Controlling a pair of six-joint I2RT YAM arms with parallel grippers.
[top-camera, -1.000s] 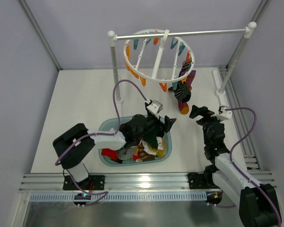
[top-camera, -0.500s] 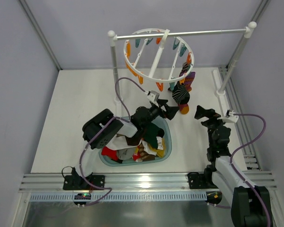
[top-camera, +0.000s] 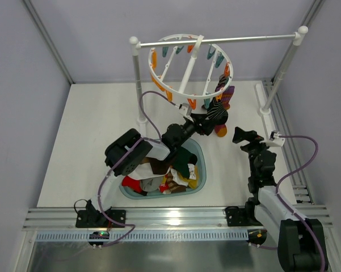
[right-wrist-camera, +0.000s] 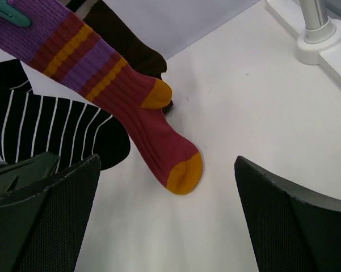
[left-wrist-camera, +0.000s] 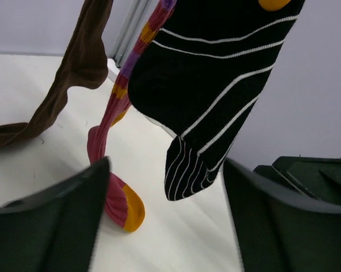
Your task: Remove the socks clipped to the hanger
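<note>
White table (top-camera: 91,124), basket (top-camera: 203,175) in overhead view alone; left hand (top-camera: 207,123), right hand (top-camera: 242,136) both agape.

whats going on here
Two robot arms are taking socks off a clip hanger. Three hang from it: a black striped sock, a purple-red sock and a brown sock. The left gripper is open with the black sock's toe between its fingers, not yet gripped. The right gripper hovers open nearby, empty. Other socks lie in the teal basin.

I'm running this from a lab test cell: plain grey walls (top-camera: 22,85), aluminium frame rails (top-camera: 159,216), and a white tabletop (top-camera: 91,130).
</note>
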